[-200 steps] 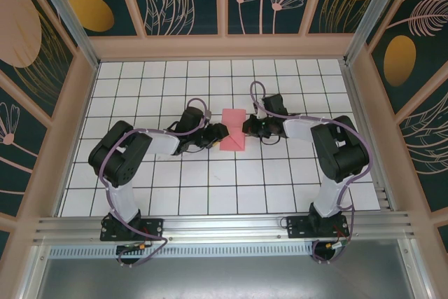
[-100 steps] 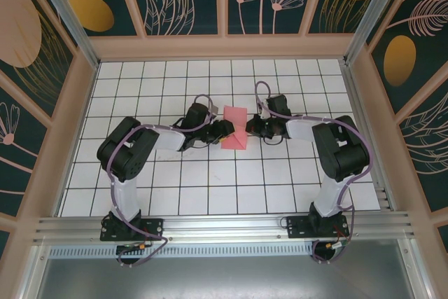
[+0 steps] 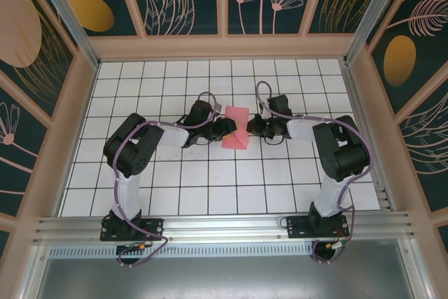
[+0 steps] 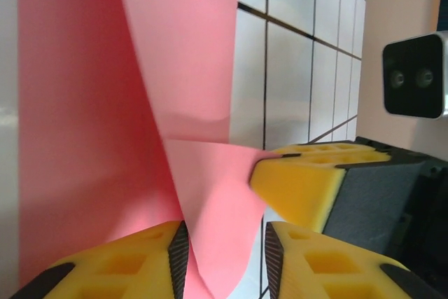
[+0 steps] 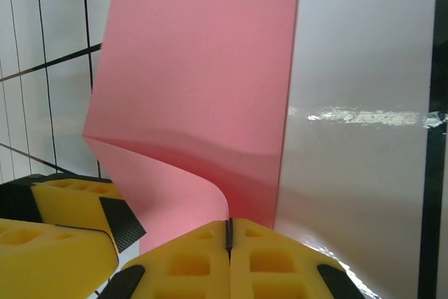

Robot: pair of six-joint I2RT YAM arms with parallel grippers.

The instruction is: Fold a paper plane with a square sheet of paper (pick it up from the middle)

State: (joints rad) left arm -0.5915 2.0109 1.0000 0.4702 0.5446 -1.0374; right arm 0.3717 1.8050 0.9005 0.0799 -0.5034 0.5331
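Note:
The pink-red sheet of paper (image 3: 235, 126) lies mid-table, partly folded, pinched narrow at its middle between both grippers. My right gripper (image 3: 250, 129) is shut on the paper's right edge; in the right wrist view the paper (image 5: 196, 82) curls up into the closed seam of the gripper (image 5: 229, 227). My left gripper (image 3: 225, 130) is open at the paper's left side. In the left wrist view a raised flap of the paper (image 4: 210, 194) hangs in the gap of the open left gripper (image 4: 224, 246), touching the left pad. The right gripper's yellow fingers (image 4: 301, 183) hold the flap's tip.
White grid-tiled table (image 3: 210, 180) with raised wooden walls (image 3: 224, 47) on three sides and a metal rail (image 3: 224, 227) at the near edge. Both arms reach inward and nearly meet at the centre. The right wrist's camera (image 4: 414, 75) faces the left wrist.
The left arm has moved right, bringing its gripper in against the paper's left side. The paper's middle has narrowed. The right gripper has barely moved.

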